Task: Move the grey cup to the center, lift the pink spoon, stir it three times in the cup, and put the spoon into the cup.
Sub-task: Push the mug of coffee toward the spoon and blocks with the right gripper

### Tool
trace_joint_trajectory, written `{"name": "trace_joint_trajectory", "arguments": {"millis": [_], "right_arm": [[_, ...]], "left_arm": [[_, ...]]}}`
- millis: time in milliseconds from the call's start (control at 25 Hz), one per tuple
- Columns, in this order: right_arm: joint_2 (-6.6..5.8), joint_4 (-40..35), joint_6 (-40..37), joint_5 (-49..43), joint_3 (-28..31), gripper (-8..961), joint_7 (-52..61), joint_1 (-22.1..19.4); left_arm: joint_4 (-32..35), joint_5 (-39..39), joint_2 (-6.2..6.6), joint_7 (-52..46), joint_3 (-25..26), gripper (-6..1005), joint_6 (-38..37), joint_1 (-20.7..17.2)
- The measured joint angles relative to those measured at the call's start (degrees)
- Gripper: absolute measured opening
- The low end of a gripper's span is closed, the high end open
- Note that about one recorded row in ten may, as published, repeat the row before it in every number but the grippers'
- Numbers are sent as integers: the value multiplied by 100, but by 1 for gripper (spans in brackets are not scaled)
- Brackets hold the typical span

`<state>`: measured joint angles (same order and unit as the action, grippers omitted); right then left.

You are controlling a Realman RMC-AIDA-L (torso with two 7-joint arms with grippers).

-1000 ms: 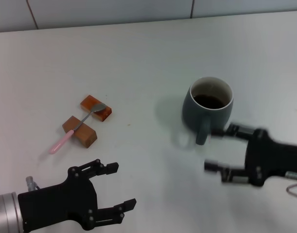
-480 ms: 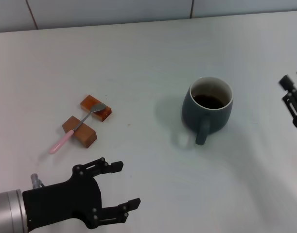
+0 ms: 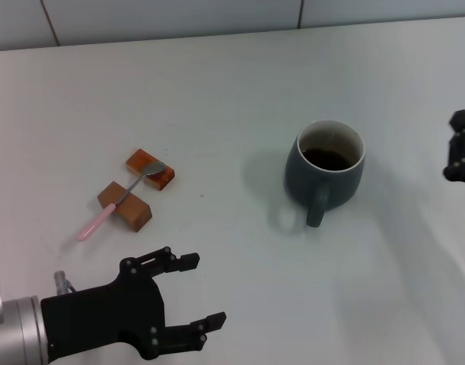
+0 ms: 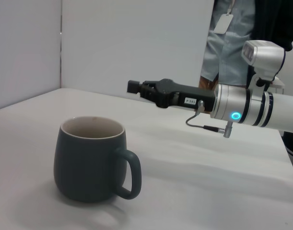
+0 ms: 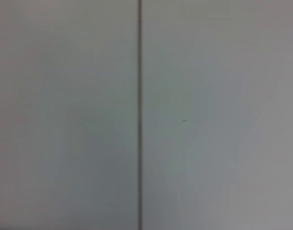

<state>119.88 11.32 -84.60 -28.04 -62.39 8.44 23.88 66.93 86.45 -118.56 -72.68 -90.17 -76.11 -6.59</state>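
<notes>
Grey cup (image 3: 325, 173) standing upright, handle facing robot; left gripper (image 3: 200, 297) hovering spread nearby; right gripper (image 3: 459, 144) at edge, jaws unclear.

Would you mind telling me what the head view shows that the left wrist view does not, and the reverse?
Only the head view shows the pink spoon lying across two wooden blocks, and the open left gripper. Only the left wrist view shows the right arm raised above the table, and a person behind it. Both show the grey cup and the right gripper.
</notes>
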Motion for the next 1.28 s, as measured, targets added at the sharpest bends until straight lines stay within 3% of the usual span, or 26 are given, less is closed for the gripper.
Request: {"name": "trace_joint_trajectory", "arguments": {"millis": [160, 560, 720, 840, 1280], "right_arm": [[0, -18, 203, -307, 1, 14, 1, 88], [0, 108, 862, -1126, 317, 8, 11, 500], [0, 199, 1029, -1751, 821, 8, 13, 631], [0, 300, 1377, -2558, 1516, 7, 12, 808], [0, 513, 1722, -3917, 2665, 8, -23, 1089]], "left_arm": [[9, -8, 0, 0, -2, 825, -1, 0], [22, -24, -9, -1, -61, 820, 12, 34], [22, -25, -9, -15, -68, 818, 23, 43], [18, -25, -9, -29, -71, 816, 26, 55], [4, -24, -9, -58, -70, 811, 34, 96]]}}
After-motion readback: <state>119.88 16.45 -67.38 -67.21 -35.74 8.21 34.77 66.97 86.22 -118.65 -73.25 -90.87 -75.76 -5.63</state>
